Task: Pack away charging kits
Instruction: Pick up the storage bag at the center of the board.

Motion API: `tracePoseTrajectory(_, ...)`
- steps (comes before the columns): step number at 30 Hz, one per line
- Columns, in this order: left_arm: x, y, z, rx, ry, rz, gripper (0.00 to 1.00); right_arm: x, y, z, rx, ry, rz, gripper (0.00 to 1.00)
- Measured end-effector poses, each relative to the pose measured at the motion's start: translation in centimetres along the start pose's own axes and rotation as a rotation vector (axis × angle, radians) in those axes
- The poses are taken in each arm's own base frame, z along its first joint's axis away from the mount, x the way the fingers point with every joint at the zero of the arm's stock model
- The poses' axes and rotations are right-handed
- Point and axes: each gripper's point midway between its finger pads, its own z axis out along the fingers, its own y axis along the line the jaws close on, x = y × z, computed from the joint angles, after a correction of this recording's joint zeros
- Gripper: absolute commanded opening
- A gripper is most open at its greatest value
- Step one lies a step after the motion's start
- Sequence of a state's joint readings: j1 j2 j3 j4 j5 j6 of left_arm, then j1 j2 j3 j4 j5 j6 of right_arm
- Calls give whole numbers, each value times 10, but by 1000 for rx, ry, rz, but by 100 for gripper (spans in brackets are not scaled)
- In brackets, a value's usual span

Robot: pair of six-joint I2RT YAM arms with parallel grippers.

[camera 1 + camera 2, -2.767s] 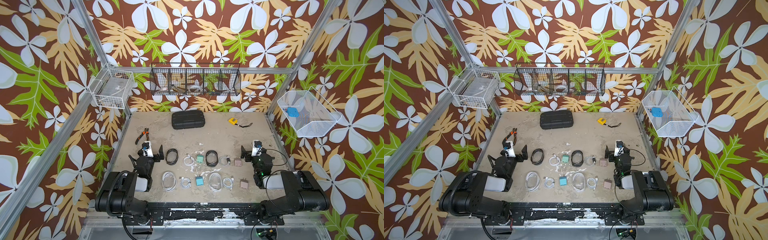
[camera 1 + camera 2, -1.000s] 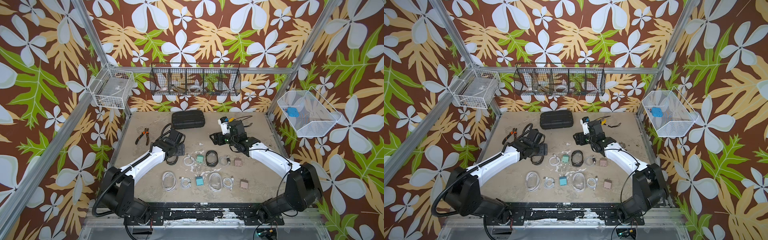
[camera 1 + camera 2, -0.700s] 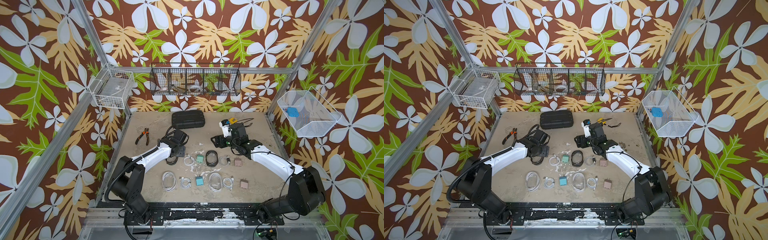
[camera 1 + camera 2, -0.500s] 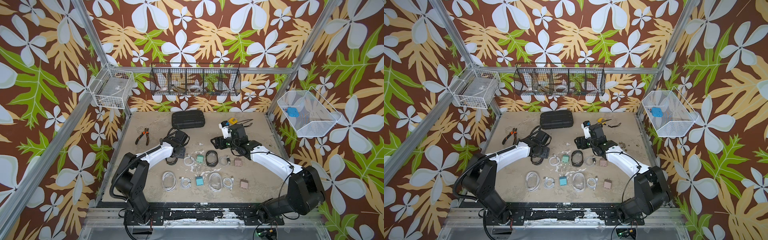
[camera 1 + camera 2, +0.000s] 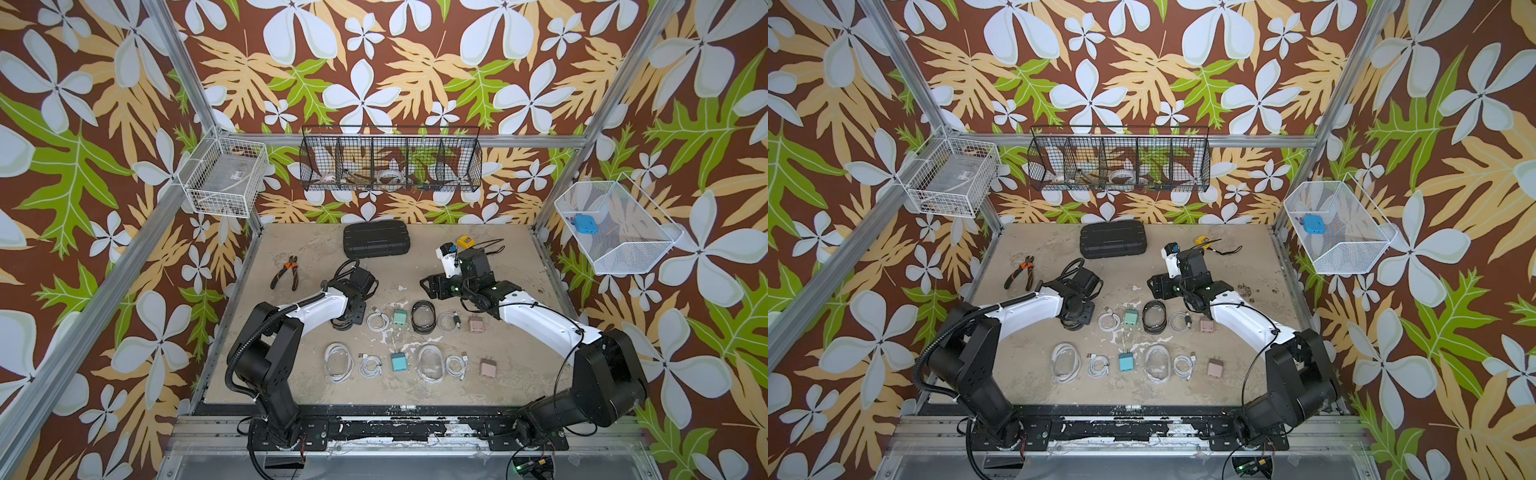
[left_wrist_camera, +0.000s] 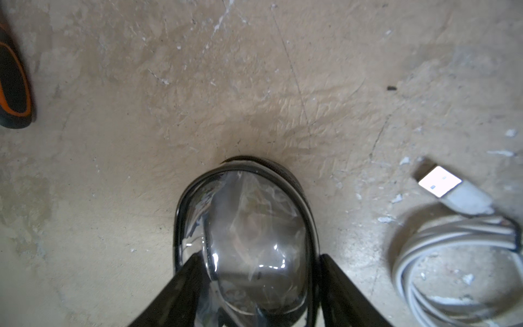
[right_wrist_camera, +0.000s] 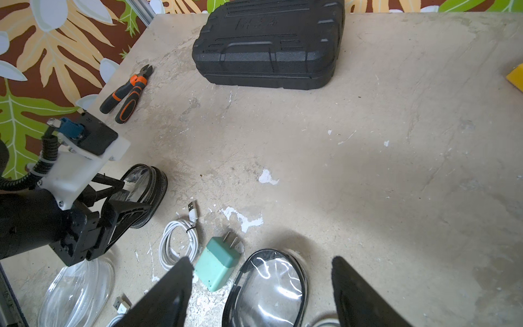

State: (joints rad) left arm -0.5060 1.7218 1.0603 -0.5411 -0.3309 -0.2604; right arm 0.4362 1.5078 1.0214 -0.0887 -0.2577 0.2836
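Oval case (image 6: 249, 240): black rim, clear crinkled dome, glossy highlights.

— What's the wallpaper (image 5: 83, 124) like?
— Brown, with white flowers and green and tan leaves. The tabletop (image 5: 519, 374) is blotchy beige with white flecks.
— And mid-frame?
— A teal plug (image 5: 400, 317), a dusty-pink plug (image 5: 476, 324), a white cable (image 5: 378, 321), orange-and-black pliers (image 5: 286, 272).
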Motion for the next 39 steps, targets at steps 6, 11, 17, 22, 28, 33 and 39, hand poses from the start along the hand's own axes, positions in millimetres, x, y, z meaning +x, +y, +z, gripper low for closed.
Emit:
tracePoseTrajectory(6, 0, -5, 0, 27, 1, 24, 54, 0, 1, 0, -4, 0, 0, 77)
tracePoseTrajectory(11, -3, -6, -5, 49, -10, 18, 45, 0, 1, -1, -5, -1, -1, 76)
tracePoseTrajectory(17, -2, -1, -3, 67, 0, -3, 22, -1, 1, -1, -4, -6, -6, 76)
tracePoseTrajectory(22, -2, 4, -6, 72, -9, -20, 16, -4, 1, -4, 2, -10, -10, 74)
tracePoseTrajectory(28, -6, 9, -12, 75, -28, -35, 4, -5, 6, -4, -11, -9, -14, 70)
tracePoseTrajectory(33, -6, 15, -15, 81, -37, -50, 0, -3, 26, -3, -59, 4, -36, 62)
tracePoseTrajectory(39, -1, 25, -24, 153, -51, -115, 0, 12, 88, 12, -211, 78, -77, 46)
